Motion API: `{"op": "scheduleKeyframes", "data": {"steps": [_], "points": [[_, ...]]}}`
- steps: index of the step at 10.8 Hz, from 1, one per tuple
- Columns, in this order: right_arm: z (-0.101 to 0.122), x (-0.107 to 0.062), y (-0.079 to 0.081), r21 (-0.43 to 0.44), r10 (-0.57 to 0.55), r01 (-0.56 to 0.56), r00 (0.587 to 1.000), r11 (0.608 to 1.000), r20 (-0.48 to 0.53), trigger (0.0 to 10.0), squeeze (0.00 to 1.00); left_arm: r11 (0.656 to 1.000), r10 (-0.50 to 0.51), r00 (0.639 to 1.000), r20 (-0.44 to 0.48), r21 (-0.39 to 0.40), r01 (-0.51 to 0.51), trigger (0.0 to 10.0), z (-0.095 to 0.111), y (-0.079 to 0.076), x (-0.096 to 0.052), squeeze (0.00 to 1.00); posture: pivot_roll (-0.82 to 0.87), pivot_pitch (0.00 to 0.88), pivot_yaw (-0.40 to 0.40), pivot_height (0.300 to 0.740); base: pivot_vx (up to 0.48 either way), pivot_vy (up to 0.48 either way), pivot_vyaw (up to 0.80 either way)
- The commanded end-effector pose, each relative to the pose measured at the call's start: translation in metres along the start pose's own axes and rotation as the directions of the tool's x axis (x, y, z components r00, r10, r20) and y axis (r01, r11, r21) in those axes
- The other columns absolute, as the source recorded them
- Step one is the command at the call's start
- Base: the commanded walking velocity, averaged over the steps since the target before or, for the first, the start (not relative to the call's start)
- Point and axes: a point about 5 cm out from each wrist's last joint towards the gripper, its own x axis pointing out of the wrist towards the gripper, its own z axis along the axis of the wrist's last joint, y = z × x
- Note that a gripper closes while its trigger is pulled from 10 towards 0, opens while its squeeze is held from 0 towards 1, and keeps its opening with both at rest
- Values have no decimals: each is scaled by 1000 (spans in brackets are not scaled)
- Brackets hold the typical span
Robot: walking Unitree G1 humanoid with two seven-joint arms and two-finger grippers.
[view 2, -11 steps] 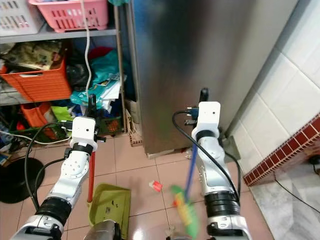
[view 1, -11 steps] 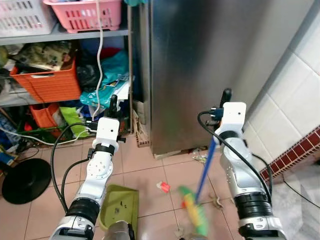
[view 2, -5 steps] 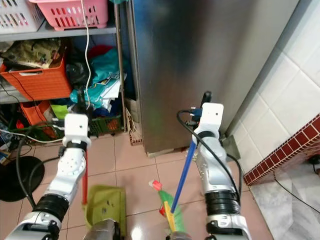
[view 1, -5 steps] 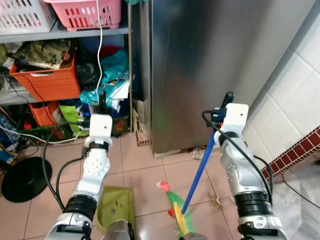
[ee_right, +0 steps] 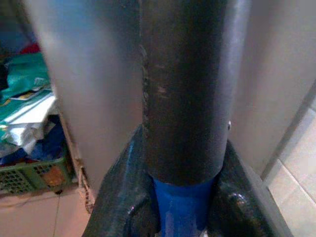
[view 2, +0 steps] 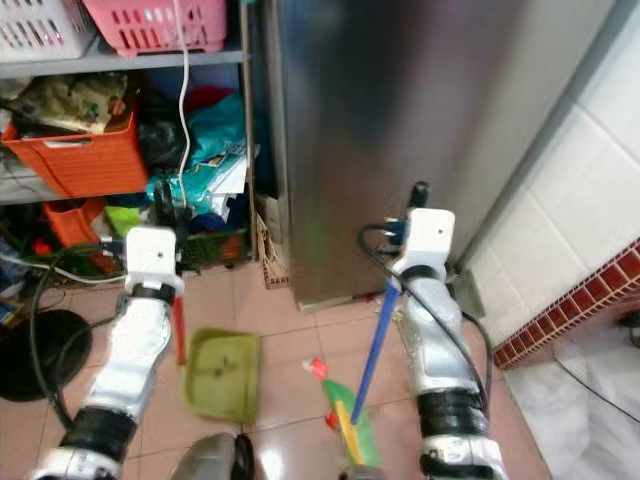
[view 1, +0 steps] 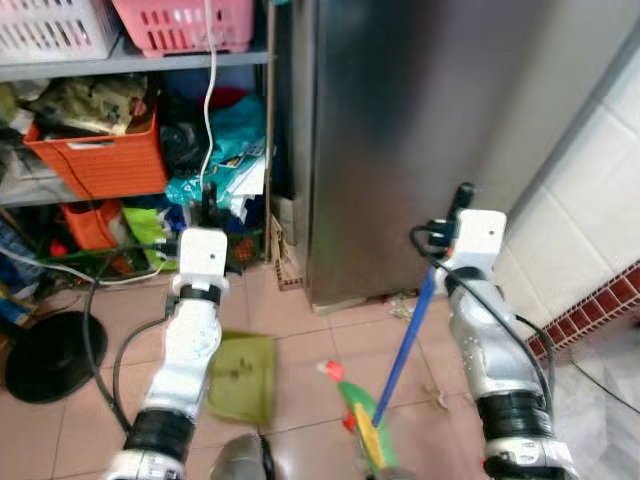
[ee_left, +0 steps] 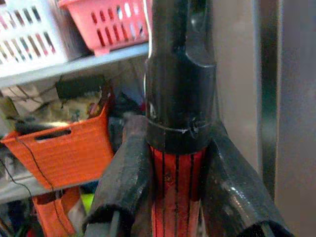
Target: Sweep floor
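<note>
Since the earlier frames, the flat green plastic dustpan (view 2: 222, 372) has been carried forward over the terracotta tiled floor (view 1: 290, 325) and now lies beside the left forearm, nearer the small red-and-white scrap of litter (view 2: 317, 367), while the green, yellow and red bristled head of the broom (view 1: 367, 435) has been drawn from the right towards the middle, so that it now sits just behind that scrap. Ahead, the tall stainless-steel refrigerator (view 1: 420, 120) is seen, with a white tiled wall (view 1: 590, 220) and a band of dark red tiles to its right. To the left, a cluttered metal shelf (view 1: 150, 62) is seen, bearing a pink plastic basket (view 1: 185, 20), a white basket (view 1: 45, 30) and an orange crate (view 1: 105, 155), with a white cable (view 1: 210, 90) hanging in front and a black round stand base (view 1: 45, 355) on the floor. Small bits of debris are left near the foot of the refrigerator. The left claw (ee_left: 173, 197) is closed around the red ribbed handle of the dustpan (ee_left: 177, 190), just under its black end cap, the handle being held upright. The right claw (ee_right: 180, 197) is closed around the blue broom handle (view 1: 405, 335), just below its dark grey grip sleeve, with the shaft slanted down and to the left to the broom head.
</note>
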Motion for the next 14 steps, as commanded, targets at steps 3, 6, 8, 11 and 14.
{"op": "scheduleKeyframes", "data": {"steps": [3,6,8,11,14], "points": [[3,0,-6,-19,-12,12,999,1000,35,10000,0,1000,-28,999,44,14,27,10000,14,0,5,0,-76,64,17,740,0,480,0],[2,-1,-6,-39,-17,18,999,999,41,10000,0,999,-34,998,58,28,32,10000,18,0,7,0,-76,64,19,740,0,245,0],[2,0,-8,-49,-30,33,998,998,48,10000,0,1000,-5,999,43,2,5,10000,15,1,12,0,-72,69,13,740,0,0,0],[3,0,-4,-44,-32,34,998,998,45,10000,0,999,39,998,41,-2,-39,10000,16,-7,27,0,-100,89,0,740,0,0,0],[0,1,-13,20,-98,98,995,995,2,10000,0,999,-26,998,52,-16,27,10000,15,-43,34,0,-114,97,2,740,0,0,0]]}}
